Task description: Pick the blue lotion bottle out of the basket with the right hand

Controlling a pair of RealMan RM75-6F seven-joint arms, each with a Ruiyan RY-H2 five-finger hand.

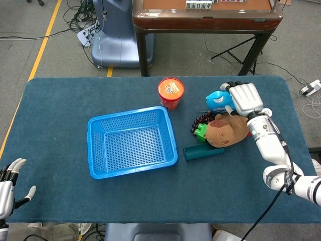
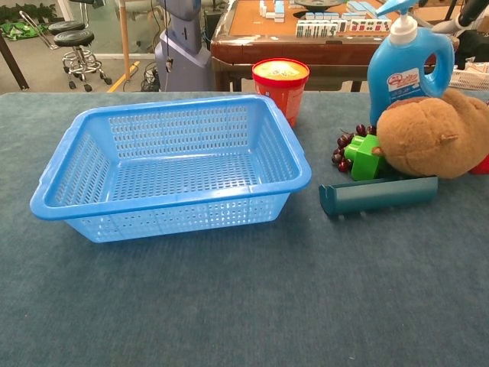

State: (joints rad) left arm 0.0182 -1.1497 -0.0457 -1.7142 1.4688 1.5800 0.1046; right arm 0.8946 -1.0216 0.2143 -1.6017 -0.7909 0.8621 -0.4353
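Blue lotion bottle (image 2: pixel 405 65) stands upright on the worktop (image 1: pixel 60 100), outside the basket (image 1: pixel 131 142), toward the far right edge. In the head view the right hand (image 1: pixel 246 99) lies over the bottle's right side, fingers (image 1: pixel 231 86) curled toward it; whether they actually clamp the bottle cannot be told from either view. In the chest view the hand itself is mostly out of view; the bottle with its blue pump top shows.

Basket: blue perforated plastic, near the middle of the worktop, nothing visible inside.

Directly in front of the bottle lies a brown plush toy (image 2: pixel 435 134), touching it. To the toy's left: a green block (image 2: pixel 363 157) and a cluster of dark red beads (image 2: pixel 344 149). A dark teal bar (image 2: pixel 378 195) lies flat in front of these. An orange-red cup (image 2: pixel 280 84) stands behind the basket's far right corner.

Left hand (image 1: pixel 10 188) at the near left corner of the worktop, fingers apart, holding nothing.
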